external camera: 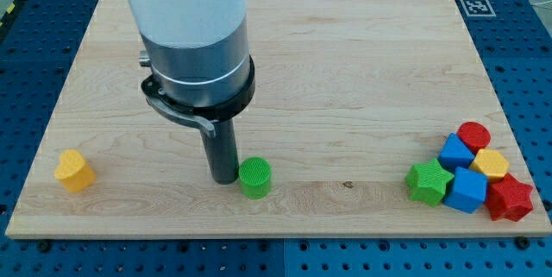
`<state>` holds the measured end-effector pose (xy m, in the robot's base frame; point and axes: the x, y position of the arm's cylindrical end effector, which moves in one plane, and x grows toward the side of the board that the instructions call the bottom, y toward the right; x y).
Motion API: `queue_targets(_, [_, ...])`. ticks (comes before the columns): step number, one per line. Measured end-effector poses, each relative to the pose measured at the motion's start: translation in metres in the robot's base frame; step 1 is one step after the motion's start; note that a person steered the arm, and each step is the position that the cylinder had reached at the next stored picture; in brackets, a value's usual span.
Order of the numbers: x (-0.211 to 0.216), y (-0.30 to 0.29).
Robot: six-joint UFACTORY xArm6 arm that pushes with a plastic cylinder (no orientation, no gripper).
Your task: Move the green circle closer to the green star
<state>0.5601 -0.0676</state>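
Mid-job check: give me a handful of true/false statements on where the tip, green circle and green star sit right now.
1. My tip is just to the view's left of the green circle. True.
2. The green star lies to the view's left of the green circle. False: it lies far to the view's right.
3. The green star sits beside a blue block. True.
4. The yellow block at the view's left touches the green circle. False: they are well apart.

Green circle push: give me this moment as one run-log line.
my tip: beside green circle block, on its view-left | green star block: far view-right, at block cluster | circle not yet near star
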Motion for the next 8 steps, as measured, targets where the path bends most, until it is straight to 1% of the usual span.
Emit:
queue_targets(6, [0.011,0.003])
queue_targets(8, [0.022,0.047])
